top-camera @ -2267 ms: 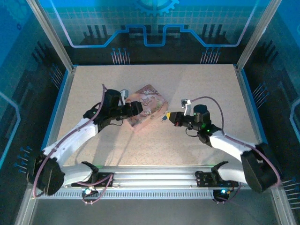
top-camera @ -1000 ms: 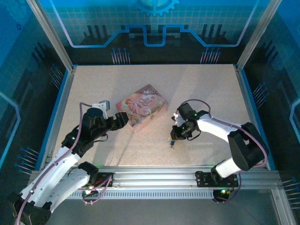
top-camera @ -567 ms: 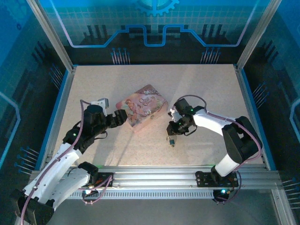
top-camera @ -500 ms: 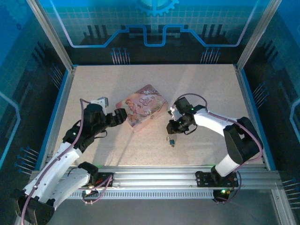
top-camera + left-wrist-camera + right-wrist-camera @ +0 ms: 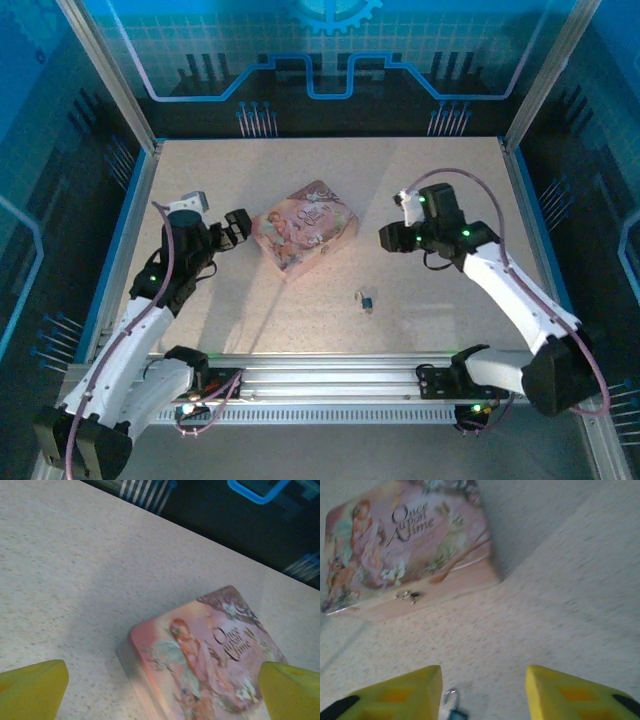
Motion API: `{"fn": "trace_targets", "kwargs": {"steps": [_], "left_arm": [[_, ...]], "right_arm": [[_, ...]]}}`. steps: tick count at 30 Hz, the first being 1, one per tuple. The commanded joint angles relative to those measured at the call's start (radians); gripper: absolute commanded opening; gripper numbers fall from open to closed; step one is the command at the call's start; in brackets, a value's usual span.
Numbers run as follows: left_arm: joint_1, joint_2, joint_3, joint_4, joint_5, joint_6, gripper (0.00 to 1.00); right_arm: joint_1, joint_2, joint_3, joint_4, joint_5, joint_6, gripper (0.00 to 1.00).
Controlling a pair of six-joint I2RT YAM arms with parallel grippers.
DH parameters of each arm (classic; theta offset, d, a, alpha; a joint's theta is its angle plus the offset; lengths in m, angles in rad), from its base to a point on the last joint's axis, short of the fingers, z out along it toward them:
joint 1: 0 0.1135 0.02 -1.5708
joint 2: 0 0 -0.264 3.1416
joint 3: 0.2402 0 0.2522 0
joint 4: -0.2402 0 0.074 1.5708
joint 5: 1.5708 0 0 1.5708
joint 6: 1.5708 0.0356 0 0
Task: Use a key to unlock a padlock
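Observation:
The tiny bluish padlock (image 5: 368, 300) lies loose on the table in front of the pink illustrated box (image 5: 305, 228). In the right wrist view the padlock (image 5: 453, 709) sits at the bottom edge beside the left finger, its silver shackle swung out like a hook. I cannot make out the key as a separate thing. My right gripper (image 5: 388, 238) hangs open above the table, up and to the right of the padlock, and its fingers (image 5: 484, 672) hold nothing. Left of the box, my left gripper (image 5: 237, 225) is open, its fingers (image 5: 162, 667) wide apart and the box (image 5: 210, 655) ahead of them.
The box (image 5: 405, 545) has a small metal latch (image 5: 407, 596) on its front side. The speckled table (image 5: 300, 320) is bordered by a blue rim and metal frame posts, with a rail along the near edge.
The right gripper carried the padlock down to the table, let it go and drew back up and to the right. The left gripper pulled away leftward from the box.

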Motion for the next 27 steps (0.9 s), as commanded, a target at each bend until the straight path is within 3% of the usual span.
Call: {"fn": "trace_targets", "kwargs": {"steps": [1,8,15,20,27], "left_arm": [[0.031,-0.013,-0.043,0.071,-0.075,0.06,0.99],[0.058,0.022,-0.098,0.129,-0.2,0.148,0.99],[0.064,0.066,-0.197,0.29,-0.239,0.236,0.99],[0.069,0.097,-0.255,0.369,-0.275,0.306,0.99],[0.082,0.175,-0.29,0.443,-0.249,0.342,0.99]], "right_arm": [[-0.101,-0.077,-0.07,0.054,0.029,-0.036,0.58],[-0.294,-0.16,-0.217,0.252,-0.042,0.032,0.78],[-0.376,-0.121,-0.32,0.472,-0.024,0.087,0.99],[-0.438,-0.067,-0.428,0.7,0.018,0.068,1.0],[-0.438,0.079,-0.514,0.94,0.091,-0.008,1.0]]}}
